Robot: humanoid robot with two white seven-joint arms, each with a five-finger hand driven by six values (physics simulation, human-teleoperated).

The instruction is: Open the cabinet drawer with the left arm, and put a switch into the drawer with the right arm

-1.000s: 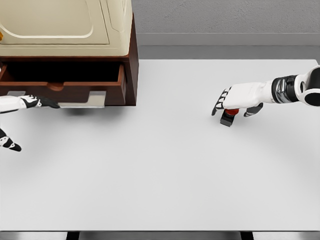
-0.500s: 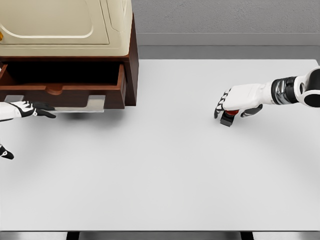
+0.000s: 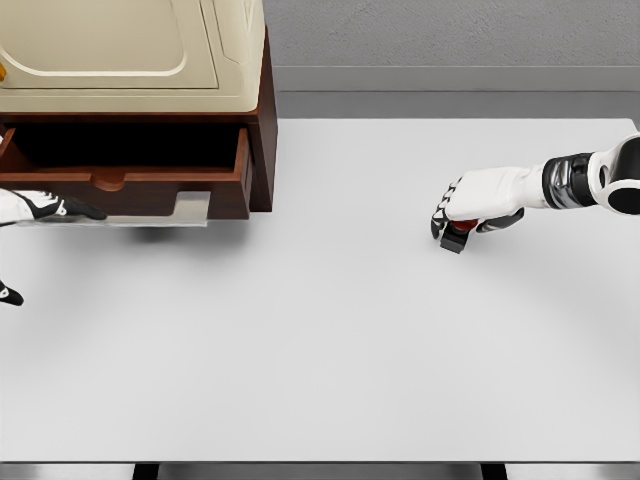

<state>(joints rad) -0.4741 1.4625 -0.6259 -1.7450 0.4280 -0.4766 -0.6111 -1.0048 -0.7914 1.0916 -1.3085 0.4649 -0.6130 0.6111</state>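
Change: left hand [image 3: 40,206] is drawn back toward the picture's left edge since a second ago; right hand's fingers are curled tighter.
Right hand [image 3: 468,212]: closed over the switch [image 3: 459,234], which is pressed against the worktop [image 3: 330,330].
Left hand: fingers loose, nothing held, at the drawer [image 3: 125,170] front.
Drawer: pulled open from the cabinet [image 3: 262,120], far from the switch.

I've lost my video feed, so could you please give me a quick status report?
Drawer open. Left hand at the drawer front, holding nothing. Right hand closing on switch, switch on table. Path to drawer clear.
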